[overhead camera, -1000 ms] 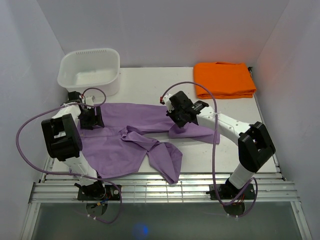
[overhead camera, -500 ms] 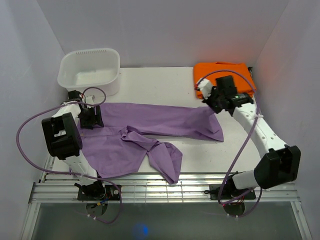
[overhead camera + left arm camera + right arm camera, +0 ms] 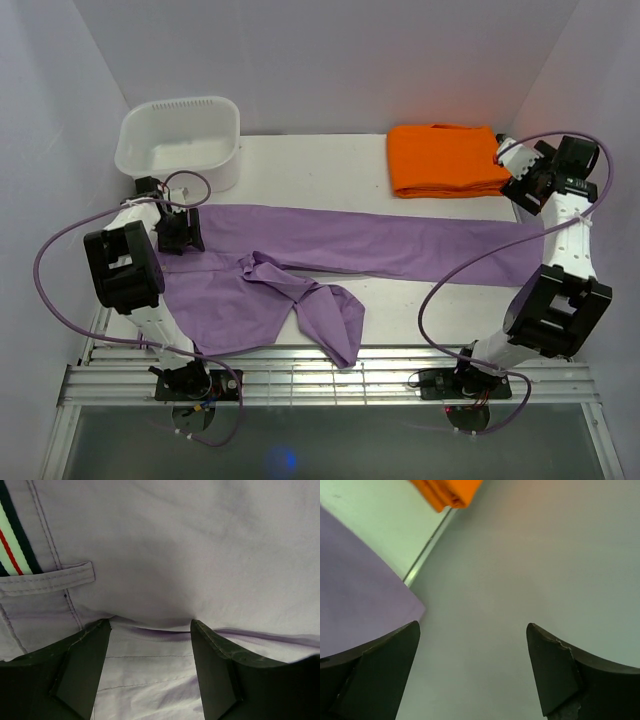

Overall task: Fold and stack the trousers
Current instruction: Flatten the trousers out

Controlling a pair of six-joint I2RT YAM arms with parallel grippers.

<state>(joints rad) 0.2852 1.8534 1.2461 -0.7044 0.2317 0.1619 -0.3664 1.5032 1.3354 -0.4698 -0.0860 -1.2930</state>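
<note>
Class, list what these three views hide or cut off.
Top view: the left gripper covers the waist end of the trousers.
Left wrist view: trousers fill the frame; their edges are cut off.
Right wrist view: the orange cloth is cropped by the top edge.

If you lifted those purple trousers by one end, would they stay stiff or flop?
Probably flop: one leg is bunched into soft folds. Likely light too, as the trousers lie thin and flat on the table. A lifted end would probably trail the rest behind.
</note>
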